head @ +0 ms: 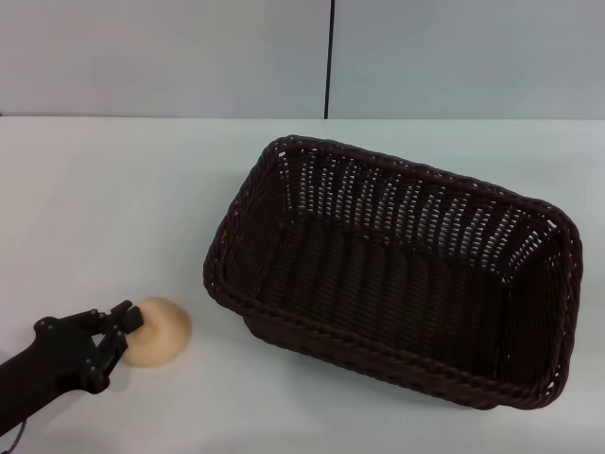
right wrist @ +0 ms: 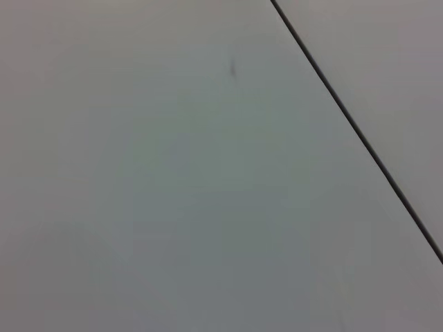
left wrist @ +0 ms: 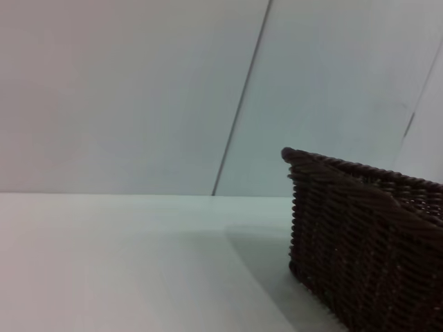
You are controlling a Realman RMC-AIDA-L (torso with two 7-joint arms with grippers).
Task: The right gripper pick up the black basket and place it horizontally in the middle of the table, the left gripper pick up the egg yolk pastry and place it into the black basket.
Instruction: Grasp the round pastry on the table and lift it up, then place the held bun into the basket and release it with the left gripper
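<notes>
The black basket [head: 397, 274] stands upright on the white table [head: 113, 208], right of centre, lying slightly askew, and nothing is inside it. One corner of the basket [left wrist: 367, 242] shows in the left wrist view. The egg yolk pastry [head: 161, 331] rests on the table near the front left. My left gripper [head: 121, 336] reaches in from the lower left corner and sits against the pastry's left side, low over the table. The right gripper is out of view; its wrist view shows only a grey wall.
A grey wall with a dark vertical seam [head: 329, 57] runs behind the table's far edge. Bare table [head: 217, 397] lies between the pastry and the basket's near left corner.
</notes>
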